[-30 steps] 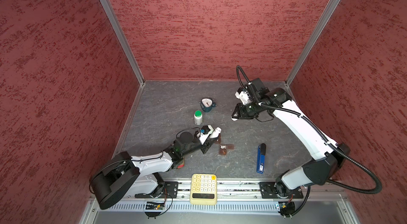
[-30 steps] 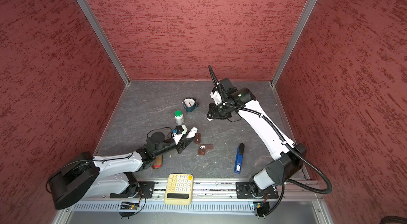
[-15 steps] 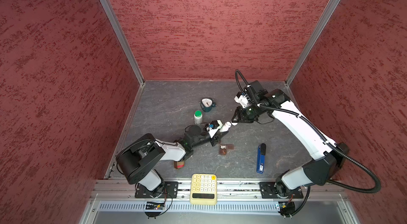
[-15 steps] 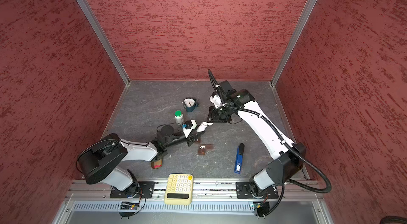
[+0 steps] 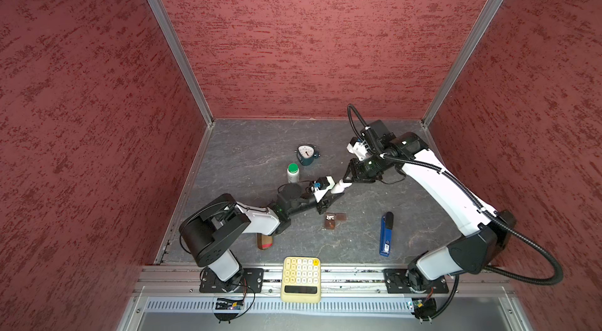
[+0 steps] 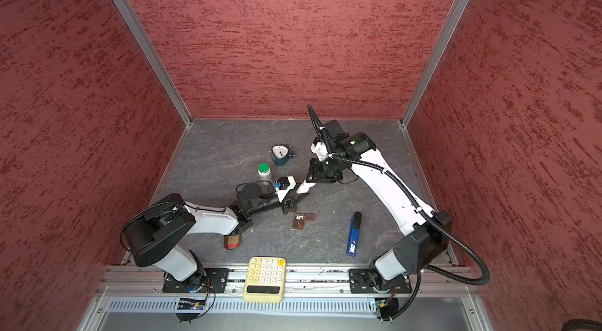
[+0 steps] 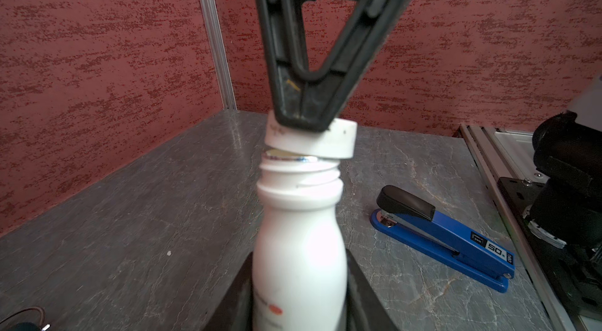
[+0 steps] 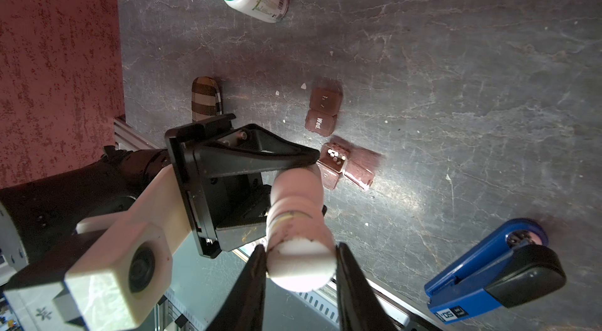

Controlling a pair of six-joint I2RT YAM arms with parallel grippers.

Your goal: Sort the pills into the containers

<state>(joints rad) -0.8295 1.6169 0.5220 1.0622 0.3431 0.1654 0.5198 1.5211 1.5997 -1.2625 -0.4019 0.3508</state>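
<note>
One second ago the left end effector (image 5: pixel 332 196) held the small all-white plastic bottle (image 7: pixel 299 248) low, beside the dark brown plastic pill-box strip (image 8: pixel 345 166), and the right end effector (image 5: pixel 347 179) waited well apart, near the back. Now the bottle is raised and carried to the middle, and the two arms meet there. The left end effector is pinching the body of the bottle; the right end effector is pinching the round white cap (image 7: pixel 312 143). In the left wrist view the cap sits tilted, just above the threads, so I judge it is not yet screwed back on. Something silver shows at the mouth, perhaps a seal; I cannot tell. The pill-box strip has not moved: it lies in two pieces on the grey surface (image 5: pixel 247 163), one cell open with some tiny white pills (image 8: pixel 335 156) inside. For the task, this means that the bottle is being closed again
</note>
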